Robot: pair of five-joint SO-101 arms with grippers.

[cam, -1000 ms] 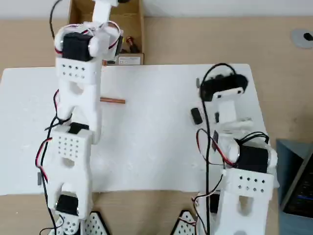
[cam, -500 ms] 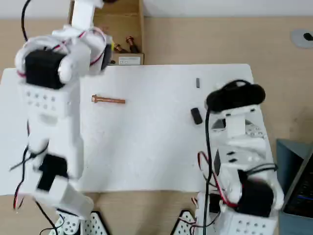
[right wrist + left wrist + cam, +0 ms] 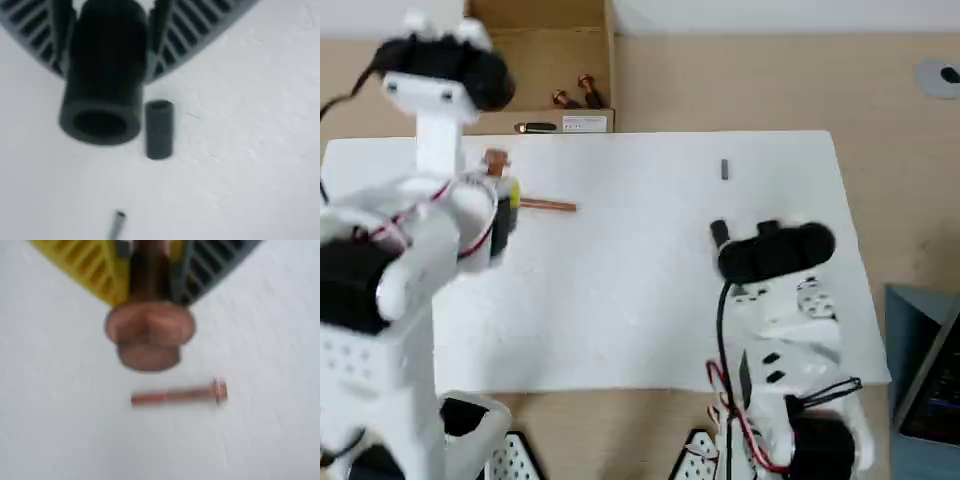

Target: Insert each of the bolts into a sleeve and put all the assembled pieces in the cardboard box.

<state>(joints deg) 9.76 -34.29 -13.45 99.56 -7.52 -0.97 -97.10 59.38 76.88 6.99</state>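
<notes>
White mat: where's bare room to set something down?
Widest bare patch: middle of the mat, between the loose bolt and the right gripper. Also the far strip between the cardboard box and the small sleeve. Crowded: by the left gripper, its held bolt close to the loose one, and by the right gripper, its held sleeve close to the loose sleeve.

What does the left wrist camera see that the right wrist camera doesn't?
Left wrist view: the left pincer grips a copper bolt; a second bolt lies loose. Right wrist view: the right pincer grips a black sleeve; a loose sleeve and a thin grey piece lie nearby. Both share the white mat.
</notes>
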